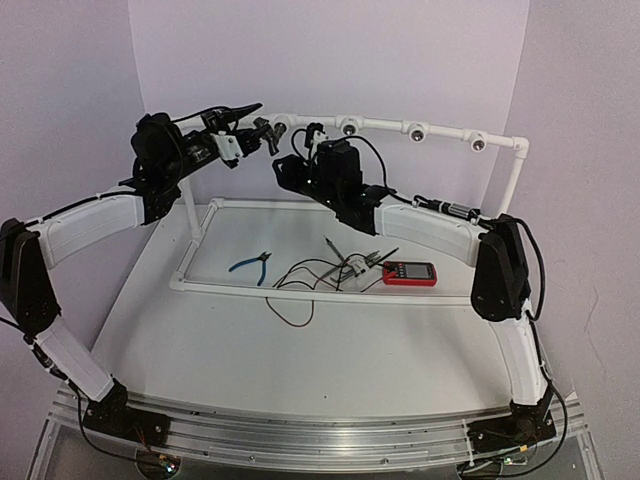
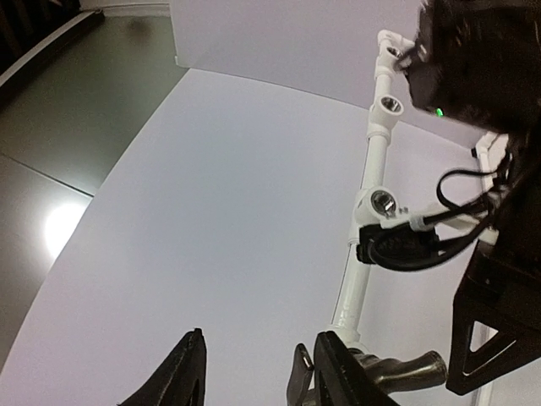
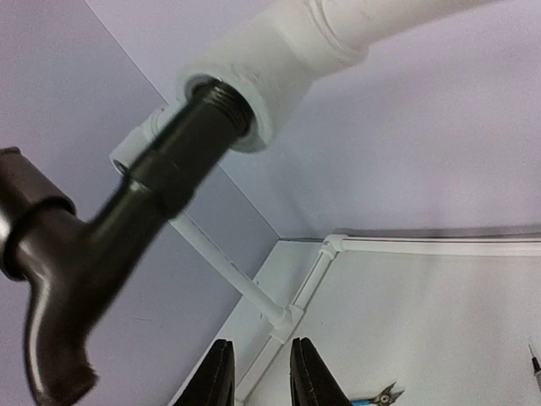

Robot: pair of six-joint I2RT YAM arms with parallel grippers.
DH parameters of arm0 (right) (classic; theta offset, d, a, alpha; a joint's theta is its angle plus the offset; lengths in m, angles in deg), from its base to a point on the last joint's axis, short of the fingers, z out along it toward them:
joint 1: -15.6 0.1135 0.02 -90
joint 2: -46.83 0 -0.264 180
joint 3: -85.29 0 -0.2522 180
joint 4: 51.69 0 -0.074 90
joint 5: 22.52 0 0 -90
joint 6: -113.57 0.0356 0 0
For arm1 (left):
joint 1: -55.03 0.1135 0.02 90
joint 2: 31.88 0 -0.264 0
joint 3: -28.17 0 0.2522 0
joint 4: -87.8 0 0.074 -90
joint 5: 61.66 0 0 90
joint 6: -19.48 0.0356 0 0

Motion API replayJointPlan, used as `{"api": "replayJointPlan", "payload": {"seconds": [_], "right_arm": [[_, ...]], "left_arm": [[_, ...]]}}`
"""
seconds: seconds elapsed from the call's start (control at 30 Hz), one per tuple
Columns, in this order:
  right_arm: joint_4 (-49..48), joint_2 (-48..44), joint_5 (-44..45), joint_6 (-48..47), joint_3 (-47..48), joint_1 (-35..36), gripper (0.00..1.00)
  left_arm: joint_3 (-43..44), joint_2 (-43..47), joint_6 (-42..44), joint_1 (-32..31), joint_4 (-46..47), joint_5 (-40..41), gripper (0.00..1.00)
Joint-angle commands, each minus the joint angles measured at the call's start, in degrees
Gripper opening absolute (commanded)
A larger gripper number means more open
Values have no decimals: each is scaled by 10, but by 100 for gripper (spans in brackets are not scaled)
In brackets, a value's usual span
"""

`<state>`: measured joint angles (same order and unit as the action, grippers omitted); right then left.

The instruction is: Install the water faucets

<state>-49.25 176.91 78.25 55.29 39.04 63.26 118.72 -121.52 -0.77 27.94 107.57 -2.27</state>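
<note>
Jaws of the right gripper stand slightly apart with nothing between them. Those of the left gripper are spread wider, a thin dark piece lying against the inner side of one finger, and we cannot tell whether they clamp it. From above, we see bare white desk nearest the arm bases, then a loose loop of dark wire crossing the front bar of a white pipe frame. Inside the frame lie blue-handled pliers, a tangle of leads and probes, and to their right a red meter. Farther back, both arms reach up to the frame's raised top rail. The right gripper sits just below a dark faucet whose threaded end is in a white socket on that rail, its spout bending downward in the right wrist view. At the left gripper's tips, we make out the same faucet. In the left wrist view its grey body shows past the finger, close to the end of the pipe. To the right, three open sockets face forward along the rail, with the pale back wall behind them.
</note>
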Motion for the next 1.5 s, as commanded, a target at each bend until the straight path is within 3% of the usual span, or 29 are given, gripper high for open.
{"api": "replayJointPlan", "payload": {"seconds": [0.0, 0.13, 0.2, 0.4, 0.47, 0.57, 0.7, 0.87, 1.1, 1.33, 1.47], "right_arm": [[-13, -64, 22, -30, -33, -2, 26], [-12, -98, 28, -62, -63, -3, 28], [-3, -120, 21, -84, -74, -3, 31], [47, -186, 32, -196, -103, -4, 38], [52, -205, 47, -217, -116, -8, 39], [53, -223, 56, -230, -132, -11, 40], [52, -232, 57, -227, -143, -11, 41], [52, -249, 58, -220, -169, -11, 41], [52, -266, 68, -230, -189, -12, 41], [52, -269, 73, -231, -197, -15, 41], [52, -264, 68, -230, -191, -17, 41]], "left_arm": [[-37, 75, -59, -2, 54, -24, 54], [-74, 131, -152, -2, 76, -20, 62], [-83, 155, -258, -2, 64, 11, 63], [-74, 176, -612, -2, -144, 242, 62], [-84, 173, -694, 2, -185, 269, 62], [-92, 153, -778, 5, -183, 244, 64], [-74, 96, -823, 4, -105, 199, 66], [-46, 44, -842, 2, -72, 185, 69], [-13, -4, -843, -9, -52, 187, 69], [-33, 9, -836, -9, -35, 146, 67], [17, -28, -847, -9, -52, 184, 67]]}}
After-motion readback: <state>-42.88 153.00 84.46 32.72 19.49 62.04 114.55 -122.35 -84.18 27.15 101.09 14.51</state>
